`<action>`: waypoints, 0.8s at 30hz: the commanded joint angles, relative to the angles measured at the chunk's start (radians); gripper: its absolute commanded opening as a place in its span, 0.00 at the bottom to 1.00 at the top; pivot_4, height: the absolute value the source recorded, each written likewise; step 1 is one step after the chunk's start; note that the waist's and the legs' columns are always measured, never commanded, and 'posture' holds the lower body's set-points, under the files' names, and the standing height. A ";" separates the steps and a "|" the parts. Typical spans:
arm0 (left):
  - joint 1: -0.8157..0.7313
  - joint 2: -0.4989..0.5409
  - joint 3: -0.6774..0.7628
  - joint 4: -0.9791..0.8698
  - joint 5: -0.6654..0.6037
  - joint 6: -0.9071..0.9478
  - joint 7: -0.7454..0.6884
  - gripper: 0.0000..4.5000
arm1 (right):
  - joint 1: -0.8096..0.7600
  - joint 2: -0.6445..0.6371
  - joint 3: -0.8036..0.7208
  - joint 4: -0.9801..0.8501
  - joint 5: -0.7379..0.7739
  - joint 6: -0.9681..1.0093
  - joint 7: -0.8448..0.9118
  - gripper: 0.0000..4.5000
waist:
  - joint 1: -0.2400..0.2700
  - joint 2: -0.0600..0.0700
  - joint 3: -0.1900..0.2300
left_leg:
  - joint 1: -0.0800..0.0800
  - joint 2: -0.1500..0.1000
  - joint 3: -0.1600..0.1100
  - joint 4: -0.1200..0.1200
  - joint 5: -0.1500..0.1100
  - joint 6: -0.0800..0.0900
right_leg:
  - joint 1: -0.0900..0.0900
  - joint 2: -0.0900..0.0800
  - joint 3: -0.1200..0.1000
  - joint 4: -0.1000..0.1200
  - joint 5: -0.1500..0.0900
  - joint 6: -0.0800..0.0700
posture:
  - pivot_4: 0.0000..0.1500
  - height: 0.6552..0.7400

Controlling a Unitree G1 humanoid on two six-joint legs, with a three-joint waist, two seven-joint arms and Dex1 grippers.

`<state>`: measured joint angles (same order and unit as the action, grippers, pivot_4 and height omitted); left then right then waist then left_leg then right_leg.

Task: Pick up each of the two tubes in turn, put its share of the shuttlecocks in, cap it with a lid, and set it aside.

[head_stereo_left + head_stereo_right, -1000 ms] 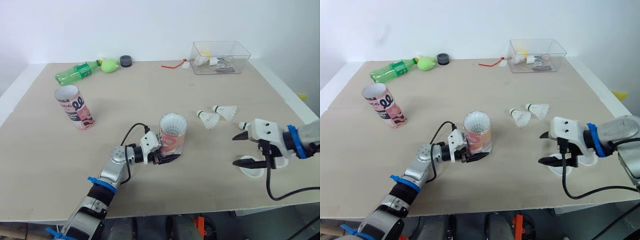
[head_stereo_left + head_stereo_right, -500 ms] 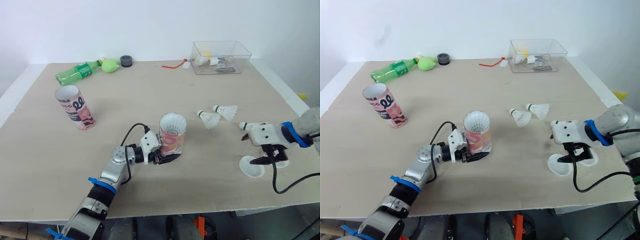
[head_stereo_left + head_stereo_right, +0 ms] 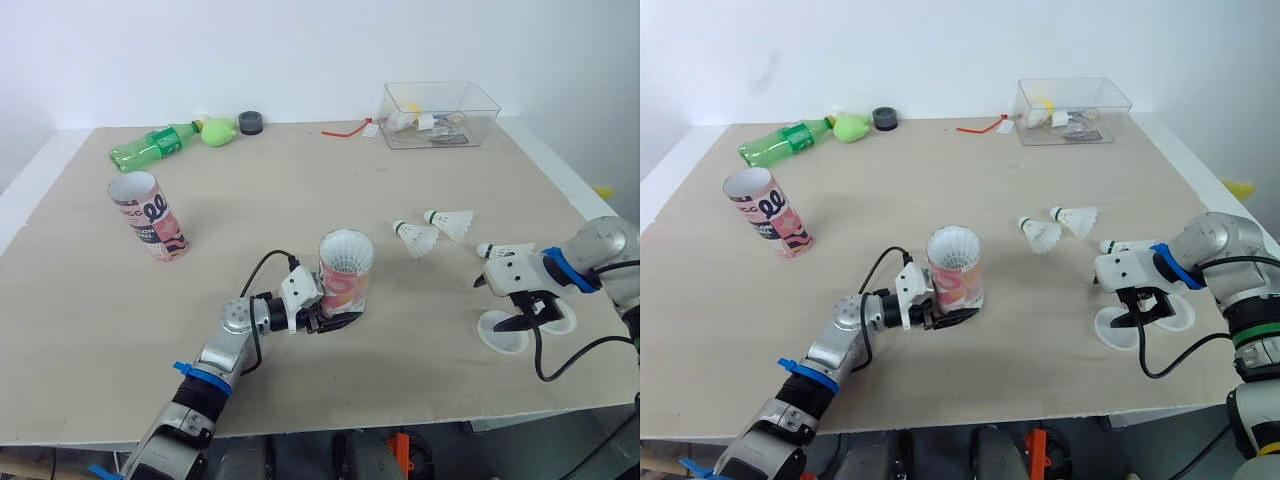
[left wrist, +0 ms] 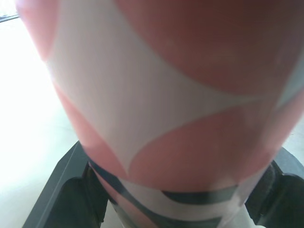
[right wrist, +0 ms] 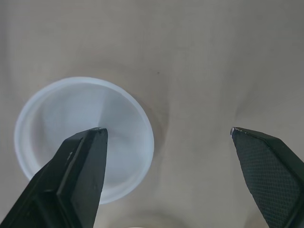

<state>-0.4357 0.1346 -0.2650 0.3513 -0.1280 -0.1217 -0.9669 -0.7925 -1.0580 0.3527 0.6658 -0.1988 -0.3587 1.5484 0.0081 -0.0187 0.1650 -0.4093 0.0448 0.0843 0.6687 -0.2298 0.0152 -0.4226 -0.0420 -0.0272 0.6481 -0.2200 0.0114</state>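
The left hand [image 3: 335,316] is clamped low on the upright tube [image 3: 345,275] at mid-surface [image 3: 300,200]. The right hand [image 3: 490,305], fingers apart, hangs over a white lid [image 5: 118,123] lying flat. The lid looks thin, light and slippery, so it is best pinched across its rim.

The left arm [image 3: 232,328] and right arm [image 3: 606,244] are silver-grey metal, each ringed by a blue band [image 3: 556,268] and ending in a white block [image 3: 512,270]. The blocks carry the tapered black fingers of the left pincer [image 3: 335,318] and right pincer [image 3: 488,305], the right one's pads [image 5: 266,161] finely cross-hatched. A thin black cable [image 3: 262,268] loops off each wrist.
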 commanded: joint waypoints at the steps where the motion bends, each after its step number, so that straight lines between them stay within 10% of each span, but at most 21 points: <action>1: 0.023 0.006 -0.029 0.003 0.010 0.019 -0.013 0.67 | -0.035 0.010 0.007 0.041 -0.027 -0.033 0.019 0.87 | 0.000 0.000 0.000 | 0.000 0.000 0.000 0.000 0.000 0.000 | 0.000 0.000 0.000 0.000 0.000 0.000 | 1.00 1.00; 9: 0.019 0.008 -0.022 0.005 0.007 0.027 -0.003 0.67 | -0.027 0.022 0.026 0.070 -0.065 -0.080 0.018 0.02 | -0.001 -0.001 0.000 | 0.002 0.001 0.003 0.001 0.000 0.000 | 0.001 0.000 0.003 0.000 0.002 0.001 | 1.00 1.00; 24: -0.018 0.014 0.002 0.068 0.005 0.021 0.005 0.67 | -0.049 0.043 0.008 0.041 -0.019 -0.126 0.039 0.00 | -0.001 -0.001 -0.001 | 0.005 0.002 0.006 0.002 0.001 0.001 | 0.003 0.001 0.006 0.000 0.004 -0.002 | 1.00 1.00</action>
<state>-0.4497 0.1405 -0.2655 0.3725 -0.1321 -0.1104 -0.9688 -0.8250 -1.0312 0.3729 0.7302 -0.2491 -0.4626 1.5498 0.0073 -0.0197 0.1644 -0.4040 0.0464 0.0903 0.6708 -0.2289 0.0165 -0.4199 -0.0412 -0.0210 0.6480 -0.2162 0.0096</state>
